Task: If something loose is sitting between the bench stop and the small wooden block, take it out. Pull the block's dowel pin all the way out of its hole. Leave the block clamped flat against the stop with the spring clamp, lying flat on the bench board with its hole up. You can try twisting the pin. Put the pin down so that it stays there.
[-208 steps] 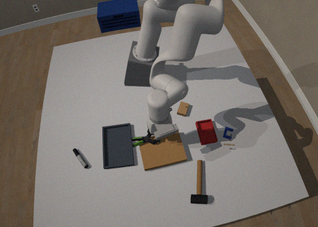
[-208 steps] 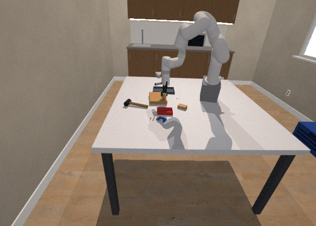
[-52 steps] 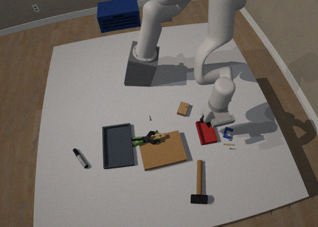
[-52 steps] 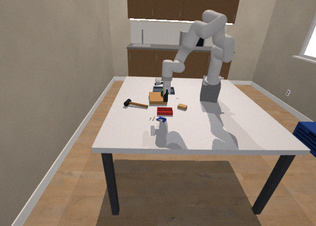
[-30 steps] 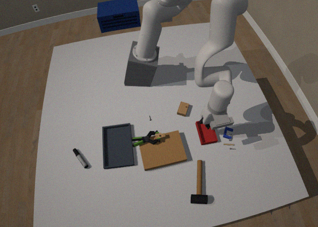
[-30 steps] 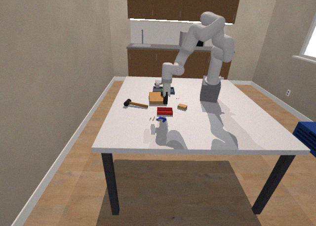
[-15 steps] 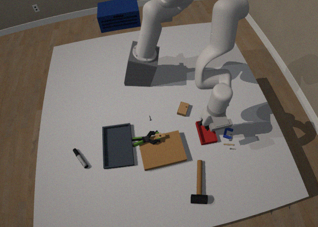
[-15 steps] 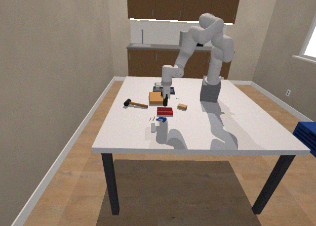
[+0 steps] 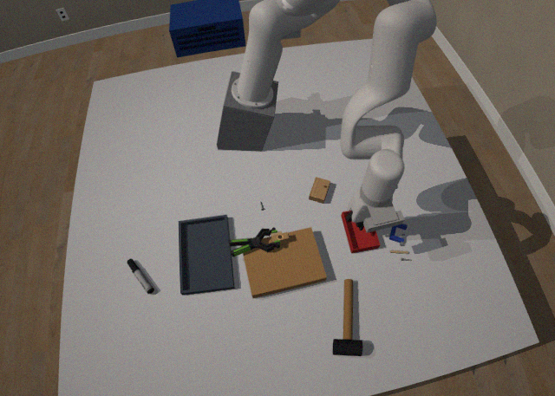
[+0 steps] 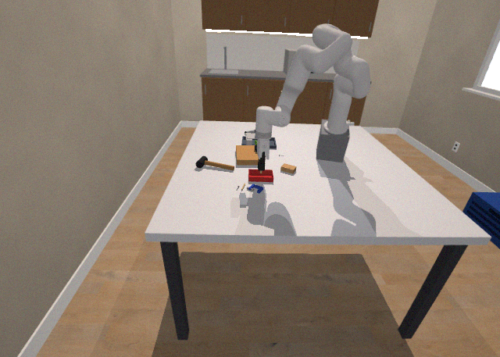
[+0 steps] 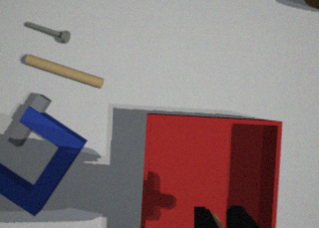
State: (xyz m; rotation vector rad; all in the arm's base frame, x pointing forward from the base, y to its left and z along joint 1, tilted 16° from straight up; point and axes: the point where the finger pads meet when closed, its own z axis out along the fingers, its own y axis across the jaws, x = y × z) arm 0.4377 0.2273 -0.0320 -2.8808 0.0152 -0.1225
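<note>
My gripper [image 9: 358,223] [image 10: 261,167] [image 11: 218,221] is shut on the tan dowel pin [image 11: 214,218], of which only a sliver shows between the dark fingers. It hangs low over the red tray [image 9: 358,243] [image 10: 260,177] [image 11: 189,158], right of the bench board [image 9: 286,269] [image 10: 245,155]. The small wooden block [image 9: 281,236] lies flat at the board's back left, hole up, gripped by the black and green spring clamp [image 9: 251,243]. I cannot make out the bench stop.
A blue C-clamp [image 9: 398,233] [image 10: 255,187] [image 11: 35,163], a loose wooden dowel [image 9: 399,251] [image 11: 64,71] and a screw [image 9: 406,259] [image 11: 49,32] lie right of the red tray. Also here are a grey tray [image 9: 205,255], a hammer [image 9: 348,320] [image 10: 213,164], a spare wooden block [image 9: 319,189] [image 10: 288,168] and a marker [image 9: 140,275].
</note>
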